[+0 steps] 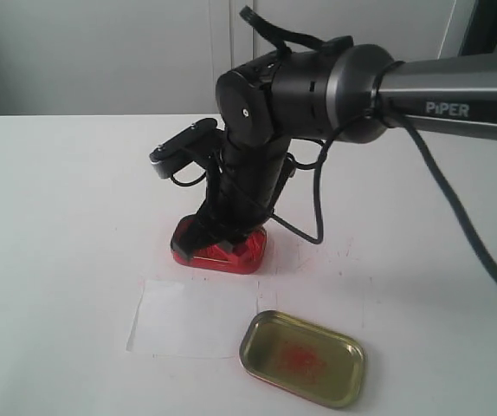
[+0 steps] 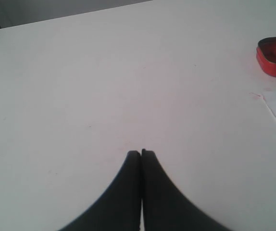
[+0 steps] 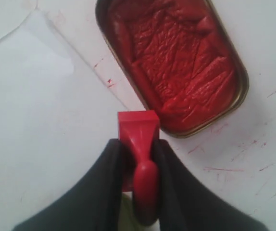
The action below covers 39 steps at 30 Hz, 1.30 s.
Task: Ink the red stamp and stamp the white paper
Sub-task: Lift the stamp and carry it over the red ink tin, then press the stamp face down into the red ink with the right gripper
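We count one red stamp (image 3: 137,126). One white paper (image 1: 192,316), a single sheet. Tin pieces: one red ink tin (image 1: 247,253) and one gold lid (image 1: 270,342), two in all. One patch of red smear (image 1: 299,357) inside the lid. Grippers: two, the left gripper (image 2: 141,153) and the right gripper (image 3: 138,144), each with two dark fingers (image 2: 126,192), so four fingers total. One arm (image 1: 439,95) shows in the exterior view. One white table (image 1: 58,217). Small red flecks on the table near the tin: several, too fine for us to count.
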### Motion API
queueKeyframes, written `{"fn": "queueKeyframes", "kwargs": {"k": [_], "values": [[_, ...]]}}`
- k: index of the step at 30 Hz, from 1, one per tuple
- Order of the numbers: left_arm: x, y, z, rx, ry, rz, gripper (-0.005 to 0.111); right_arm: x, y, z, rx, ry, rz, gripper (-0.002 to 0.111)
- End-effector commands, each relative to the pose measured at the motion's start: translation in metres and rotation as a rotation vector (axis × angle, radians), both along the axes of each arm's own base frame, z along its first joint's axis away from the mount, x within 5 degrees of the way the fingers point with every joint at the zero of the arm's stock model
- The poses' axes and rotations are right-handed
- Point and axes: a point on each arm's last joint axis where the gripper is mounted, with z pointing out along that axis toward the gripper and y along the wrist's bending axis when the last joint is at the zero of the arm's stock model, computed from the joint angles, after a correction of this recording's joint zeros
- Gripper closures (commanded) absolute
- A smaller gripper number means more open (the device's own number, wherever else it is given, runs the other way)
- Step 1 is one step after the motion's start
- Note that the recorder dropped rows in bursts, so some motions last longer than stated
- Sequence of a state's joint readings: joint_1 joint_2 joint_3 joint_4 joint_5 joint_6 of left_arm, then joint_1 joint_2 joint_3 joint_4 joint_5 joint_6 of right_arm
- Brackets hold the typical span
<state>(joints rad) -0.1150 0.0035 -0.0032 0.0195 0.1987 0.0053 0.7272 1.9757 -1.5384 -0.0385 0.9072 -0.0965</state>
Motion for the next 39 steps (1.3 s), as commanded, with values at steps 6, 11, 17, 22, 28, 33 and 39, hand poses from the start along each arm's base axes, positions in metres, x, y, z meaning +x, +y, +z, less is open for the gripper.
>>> {"fn": "queueKeyframes", "kwargs": {"k": [6, 11, 17, 22, 28, 33, 39], "values": [[0.0, 0.0, -0.001, 0.0, -0.003, 0.002, 0.107, 0.032, 0.001, -0.01, -0.012, 0.03, -0.133, 0.108], [0.0, 0.0, -0.001, 0.0, -0.003, 0.002, 0.107, 0.042, 0.002, -0.014, 0.008, 0.031, -0.192, 0.108], [0.0, 0.0, -0.001, 0.0, -0.003, 0.002, 0.107, 0.051, 0.006, -0.026, 0.019, 0.045, -0.262, 0.108], [0.0, 0.0, -0.001, 0.0, -0.003, 0.002, 0.107, 0.055, 0.007, -0.037, 0.006, 0.051, -0.319, 0.108], [0.0, 0.0, -0.001, 0.0, -0.003, 0.002, 0.107, 0.059, 0.004, -0.04, -0.023, 0.012, -0.357, 0.108], [0.0, 0.0, -0.001, 0.0, -0.003, 0.002, 0.107, 0.061, 0.005, -0.039, -0.005, -0.002, -0.37, 0.108], [0.0, 0.0, -0.001, 0.0, -0.003, 0.002, 0.107, 0.061, 0.005, -0.04, -0.003, -0.002, -0.374, 0.108]]}}
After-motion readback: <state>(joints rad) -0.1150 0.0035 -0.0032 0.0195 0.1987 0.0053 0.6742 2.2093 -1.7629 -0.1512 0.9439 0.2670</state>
